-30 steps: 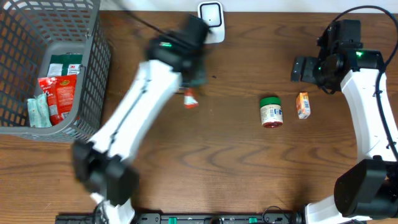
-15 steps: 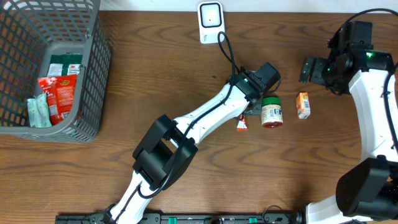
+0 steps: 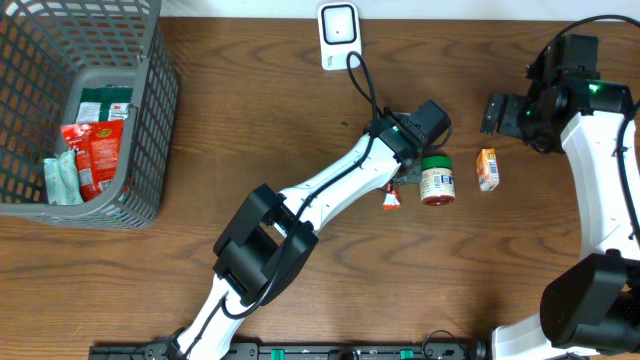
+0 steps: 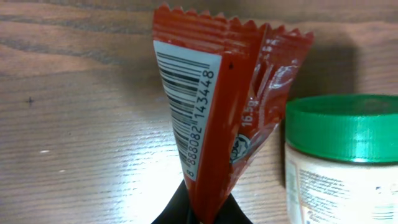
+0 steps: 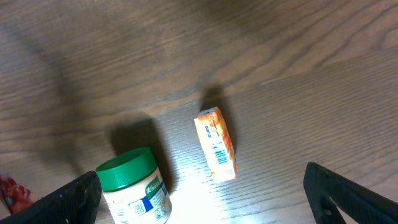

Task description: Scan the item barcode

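One thin pinch: left gripper point(image 4: 198, 210) holds the sachet point(image 4: 211, 112) by a corner beside the jar point(image 4: 339, 162); swinging to the far-edge scanner point(image 3: 339, 25) could slip it, perhaps clip the jar; right gripper point(image 3: 497, 110) wide, empty

White arm links point(image 3: 330, 190), black joints point(image 3: 265, 245), green lights point(image 3: 393, 127), black cable point(image 3: 368, 88)

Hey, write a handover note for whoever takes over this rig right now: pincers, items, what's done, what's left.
Left pincer: shut on the red packet, barcode showing, beside the green-lidded jar.
Right pincer: open, empty, near the orange box.
Scanner at the table's far edge; basket holds several items.
Done: packet gripped. Left: probably its scan, unconfirmed; jar and box lie on the table.
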Controlling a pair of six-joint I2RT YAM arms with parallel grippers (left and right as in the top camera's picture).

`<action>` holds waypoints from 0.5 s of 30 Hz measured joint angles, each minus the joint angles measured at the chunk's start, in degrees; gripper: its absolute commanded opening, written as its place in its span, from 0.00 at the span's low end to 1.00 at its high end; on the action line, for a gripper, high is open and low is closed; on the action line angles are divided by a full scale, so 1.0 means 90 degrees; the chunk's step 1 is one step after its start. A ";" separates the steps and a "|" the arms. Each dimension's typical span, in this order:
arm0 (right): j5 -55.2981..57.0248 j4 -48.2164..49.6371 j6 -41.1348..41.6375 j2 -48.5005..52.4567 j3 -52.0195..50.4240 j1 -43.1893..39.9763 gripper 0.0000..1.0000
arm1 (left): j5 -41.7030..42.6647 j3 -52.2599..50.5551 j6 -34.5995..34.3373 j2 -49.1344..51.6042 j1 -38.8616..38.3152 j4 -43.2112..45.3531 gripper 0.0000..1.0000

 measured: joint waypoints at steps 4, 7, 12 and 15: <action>0.0000 0.0000 -0.0002 0.0000 0.0000 0.0000 0.99 | 0.0000 -0.0114 -0.0131 0.0005 0.0000 0.0109 0.40; 0.0000 -0.0005 -0.0002 0.0000 0.0000 0.0000 0.99 | -0.0005 -0.0189 -0.0197 0.0010 0.0000 0.0136 0.64; -0.0002 -0.0022 0.0000 0.0000 0.0000 0.0000 0.99 | -0.0022 -0.0153 0.0270 0.0010 0.0012 0.0163 0.29; -0.0002 -0.0032 0.0000 0.0000 0.0000 0.0000 0.99 | -0.0017 -0.0143 0.0423 -0.0044 0.0032 0.0036 0.08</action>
